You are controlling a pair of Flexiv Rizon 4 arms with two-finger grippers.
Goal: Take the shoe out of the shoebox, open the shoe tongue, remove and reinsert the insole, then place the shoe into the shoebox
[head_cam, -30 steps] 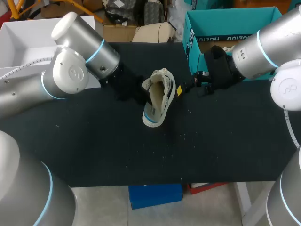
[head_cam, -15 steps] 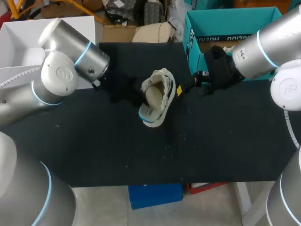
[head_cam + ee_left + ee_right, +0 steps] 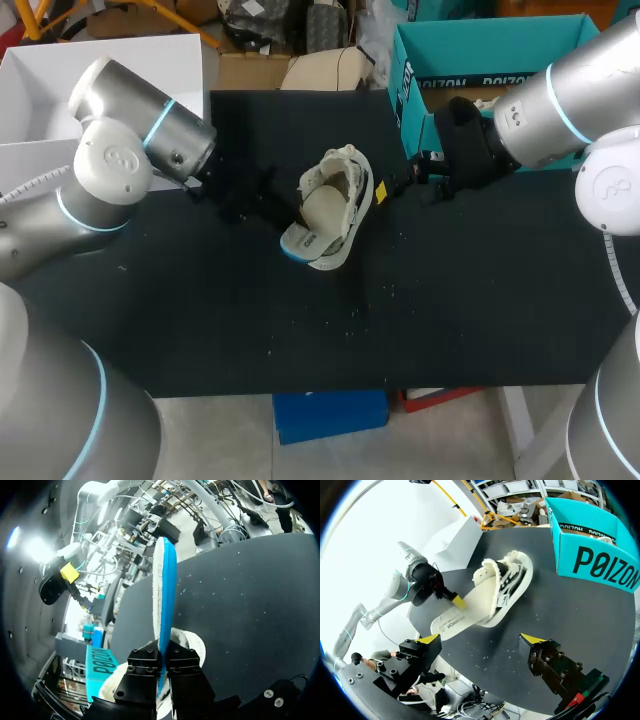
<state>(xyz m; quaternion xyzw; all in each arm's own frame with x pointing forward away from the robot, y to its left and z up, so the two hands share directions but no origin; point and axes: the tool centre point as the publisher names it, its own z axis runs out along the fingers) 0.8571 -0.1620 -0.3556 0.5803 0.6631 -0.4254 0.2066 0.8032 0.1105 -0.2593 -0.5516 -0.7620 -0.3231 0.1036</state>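
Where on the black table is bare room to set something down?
The near strip of the black table, in front of the cream mesh shoe, is bare. Crowded: left gripper with blue-backed insole, shoe, right gripper, teal cardboard shoebox.

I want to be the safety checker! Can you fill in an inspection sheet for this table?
Surface: black table, sprinkled with white crumbs.
Job's things: shoe mid-table; insole partly out of it; shoebox open, far right.
Clutter: the crumbs and an open white box, far left.
Grippers: left jaws shut on the insole; right jaws open, empty, beside the shoe.
Cables: nothing seen on the table.
Surroundings: nobody reaches over the table.
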